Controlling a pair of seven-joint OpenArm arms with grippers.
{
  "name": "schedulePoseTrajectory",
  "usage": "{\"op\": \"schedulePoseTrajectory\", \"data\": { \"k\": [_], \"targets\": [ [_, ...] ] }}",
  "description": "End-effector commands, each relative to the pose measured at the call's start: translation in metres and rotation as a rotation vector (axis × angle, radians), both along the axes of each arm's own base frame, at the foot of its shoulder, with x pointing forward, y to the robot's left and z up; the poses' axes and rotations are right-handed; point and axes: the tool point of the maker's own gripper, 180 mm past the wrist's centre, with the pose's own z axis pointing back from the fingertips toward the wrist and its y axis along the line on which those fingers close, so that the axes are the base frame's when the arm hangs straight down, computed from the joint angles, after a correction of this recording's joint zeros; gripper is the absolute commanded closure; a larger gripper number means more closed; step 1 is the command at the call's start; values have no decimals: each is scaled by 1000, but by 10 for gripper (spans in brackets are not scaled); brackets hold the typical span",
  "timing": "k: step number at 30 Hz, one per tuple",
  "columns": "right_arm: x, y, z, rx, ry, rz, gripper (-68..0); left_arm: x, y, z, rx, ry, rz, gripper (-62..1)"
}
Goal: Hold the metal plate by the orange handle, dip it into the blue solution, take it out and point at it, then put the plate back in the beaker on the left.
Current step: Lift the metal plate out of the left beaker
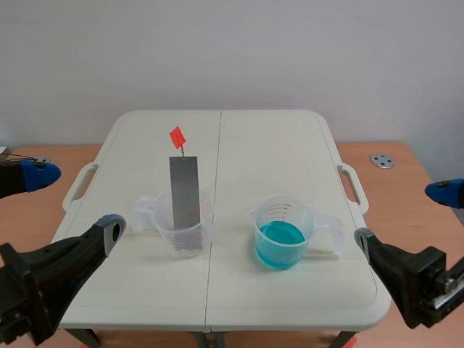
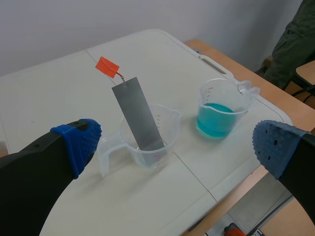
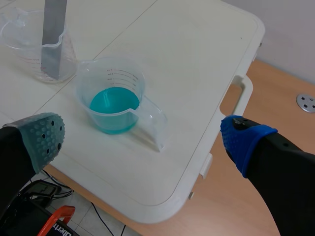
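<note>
Left wrist view: left gripper (image 2: 177, 145) jaws wide apart, empty. Plate (image 2: 139, 115) leans in left beaker (image 2: 153, 143), just ahead, nearer one finger (image 2: 78, 142); orange handle (image 2: 107, 66) at plate's top end. Right wrist view: right gripper (image 3: 145, 137) jaws apart, empty. Solution beaker (image 3: 113, 98) ahead between jaws, on table (image 3: 197, 73), untouched.

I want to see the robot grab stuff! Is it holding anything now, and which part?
Nothing. The left gripper and right gripper are both open, and the metal plate stands untouched in its beaker, orange handle free.
</note>
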Motion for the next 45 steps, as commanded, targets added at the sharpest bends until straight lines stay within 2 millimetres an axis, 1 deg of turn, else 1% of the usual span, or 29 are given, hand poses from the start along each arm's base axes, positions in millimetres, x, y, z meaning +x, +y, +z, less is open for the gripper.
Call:
{"op": "schedulePoseTrajectory", "data": {
  "k": [1, 2, 6, 14, 15, 16, 18, 19, 20, 21, 24, 27, 31, 33, 35, 37, 40, 45],
  "targets": [
    [28, 31, 28, 53, -113, 72, -663, 0, -2, 1, -6, 4, -1, -623],
    [31, 36, 31, 59, -122, 86, -663, 0, -2, 1, -6, 4, -1, -623],
    [40, 48, 33, 52, -121, 115, -663, 0, -2, 1, -6, 4, -1, -623],
    [58, 80, 46, 77, -146, 177, -663, 1, -1, 1, 0, 1, 6, -623],
    [61, 84, 46, 81, -143, 179, -663, 2, 1, 0, 8, -1, 13, -590],
    [63, 88, 46, 88, -140, 181, -663, 3, 2, -1, 20, -5, 18, -448],
    [68, 94, 45, 102, -133, 182, -663, 2, 1, -2, 41, -11, 10, -115],
    [71, 98, 44, 112, -131, 183, -663, 2, 2, -3, 58, -14, 9, 9],
    [74, 102, 44, 122, -131, 185, -663, 2, 6, -5, 76, -14, 23, -24],
    [76, 105, 45, 133, -133, 189, -663, 1, 10, -6, 86, -12, 36, -32],
    [82, 115, 47, 160, -140, 199, -663, -6, 29, -12, 126, 10, 87, -32],
    [88, 125, 50, 182, -143, 211, -663, -23, 52, -22, 190, 70, 123, -32],
    [98, 137, 50, 219, -120, 213, -663, -52, 83, -43, 305, 203, 169, -32],
    [104, 142, 49, 239, -111, 214, -663, -70, 97, -58, 362, 297, 187, -32],
    [110, 148, 46, 262, -93, 216, -663, -94, 109, -78, 413, 408, 191, -32],
    [115, 153, 45, 283, -83, 218, -663, -116, 119, -96, 446, 503, 191, -32],
    [124, 161, 42, 302, -69, 221, -663, -141, 135, -118, 477, 612, 216, -32],
    [139, 173, 34, 317, -41, 226, -663, -177, 149, -144, 488, 739, 239, -32]
  ]
}}
